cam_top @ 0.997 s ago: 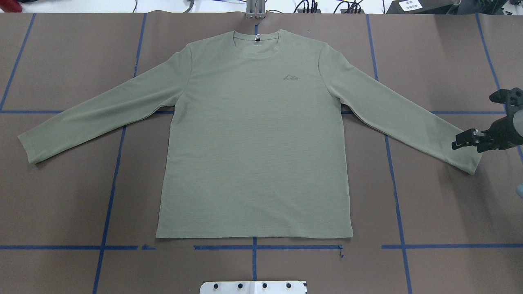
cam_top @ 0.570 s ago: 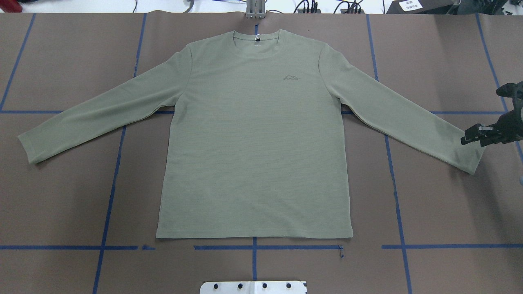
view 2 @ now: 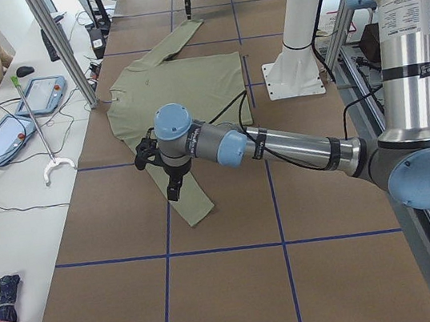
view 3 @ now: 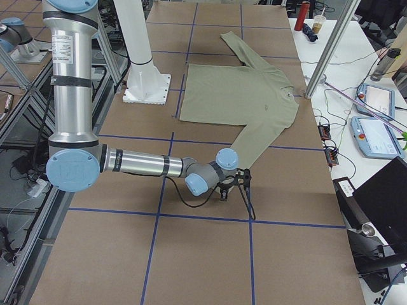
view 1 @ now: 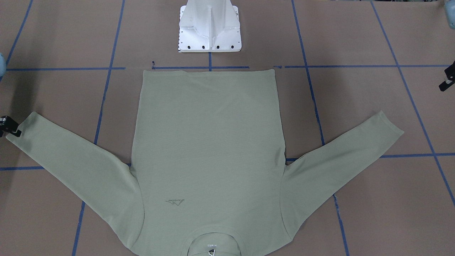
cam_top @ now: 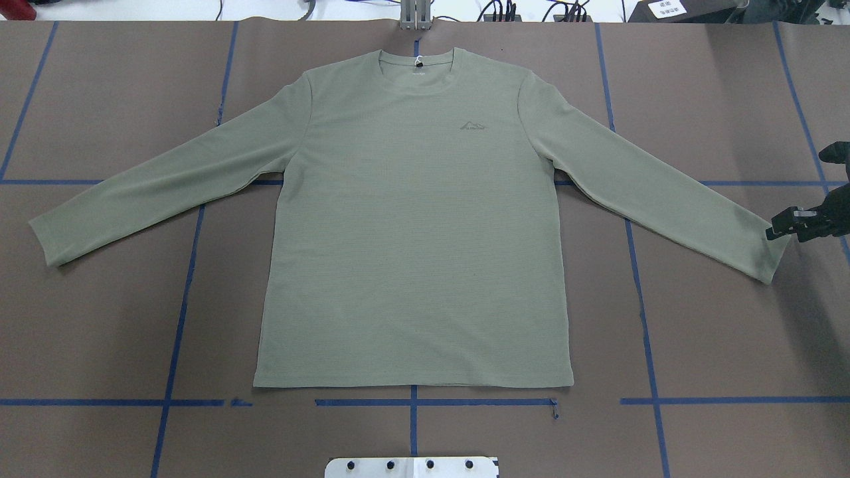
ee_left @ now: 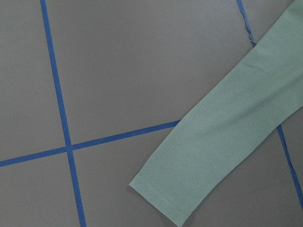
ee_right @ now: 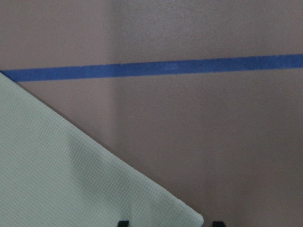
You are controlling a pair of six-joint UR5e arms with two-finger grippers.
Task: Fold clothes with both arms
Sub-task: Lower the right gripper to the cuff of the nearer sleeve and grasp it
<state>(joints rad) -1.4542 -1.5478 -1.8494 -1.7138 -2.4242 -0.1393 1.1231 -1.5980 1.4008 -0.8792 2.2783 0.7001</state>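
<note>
From the front, the shirt [view 1: 209, 142] lies flat on the table [view 1: 355, 35], sleeves splayed for folding. Overhead, our right pincer [cam_top: 780, 229] sits at the right cuff [cam_top: 777, 262]. From the left end, the left pincer [view 2: 174, 193] hangs over the other sleeve [view 2: 198, 208]; we cannot tell its state. Right wrist: open fingertips [ee_right: 123, 223] straddle the cuff corner to pinch it.

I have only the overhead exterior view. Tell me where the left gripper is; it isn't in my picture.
Observer: Beyond your left edge. The front-facing view shows the left gripper at its edge, outward of the shirt and its left cuff, apart from it.
Operator: Now report the jaws of the right gripper.
Observer: Open. The right wrist view shows two fingertips apart, the right cuff's corner between them.
</note>
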